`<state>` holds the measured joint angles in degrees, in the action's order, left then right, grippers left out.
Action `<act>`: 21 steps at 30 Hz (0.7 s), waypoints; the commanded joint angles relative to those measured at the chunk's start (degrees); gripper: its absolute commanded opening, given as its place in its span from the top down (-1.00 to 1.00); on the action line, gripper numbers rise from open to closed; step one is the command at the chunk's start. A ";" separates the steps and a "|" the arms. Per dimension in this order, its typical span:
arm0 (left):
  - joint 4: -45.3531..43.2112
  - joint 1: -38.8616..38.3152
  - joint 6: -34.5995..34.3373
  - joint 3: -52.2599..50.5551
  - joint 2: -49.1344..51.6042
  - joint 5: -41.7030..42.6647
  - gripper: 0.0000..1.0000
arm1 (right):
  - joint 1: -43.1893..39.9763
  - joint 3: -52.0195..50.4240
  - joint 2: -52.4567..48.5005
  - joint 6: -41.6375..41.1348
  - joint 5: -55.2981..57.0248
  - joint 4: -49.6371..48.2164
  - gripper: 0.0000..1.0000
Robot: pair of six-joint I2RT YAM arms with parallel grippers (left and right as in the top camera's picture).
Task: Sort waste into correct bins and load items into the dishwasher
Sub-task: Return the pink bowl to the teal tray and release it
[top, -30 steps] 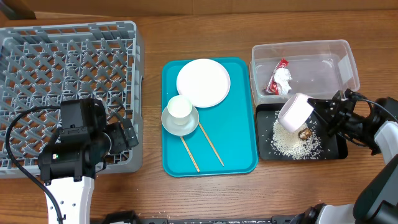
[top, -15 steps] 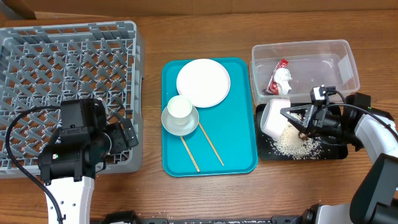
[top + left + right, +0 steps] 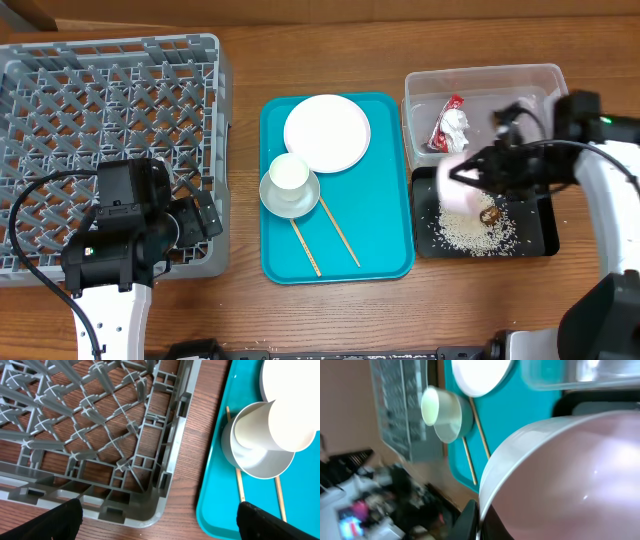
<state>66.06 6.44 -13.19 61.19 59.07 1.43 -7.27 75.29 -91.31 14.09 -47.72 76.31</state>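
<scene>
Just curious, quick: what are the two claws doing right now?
Left gripper: open, holding nothing.
Right gripper: shut on the small pink-bottomed dish.

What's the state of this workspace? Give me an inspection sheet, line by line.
Surface: wooden table.
Job's things: no dishes seen in the grey dish rack; plate, cup inside bowl and chopsticks on teal tray; wrapper in clear tub; rice and brown scrap on black tray.
Clutter: nothing seen.
Hands: left hand open, empty, at the rack's corner; right hand shut on pink-bottomed dish above the black tray, blurred.
Cables: black cable loops over the rack's front.
Surroundings: only blur beyond the table edge.
</scene>
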 commanded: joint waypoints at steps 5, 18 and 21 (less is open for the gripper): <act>-0.09 0.31 -0.13 1.22 0.09 -0.35 -1.00 | 20.20 1.62 1.51 -9.90 26.80 -10.86 0.92; -0.09 0.31 -0.13 1.22 0.09 -0.37 -1.00 | 43.63 1.60 -8.11 -11.61 37.64 -27.23 0.92; -0.07 0.31 -0.13 1.22 0.09 -0.37 -1.00 | 43.95 1.60 -12.39 -12.74 37.81 -27.21 0.92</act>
<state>66.06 6.44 -13.19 61.19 59.07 1.41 36.49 75.77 -101.16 2.94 -11.05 49.32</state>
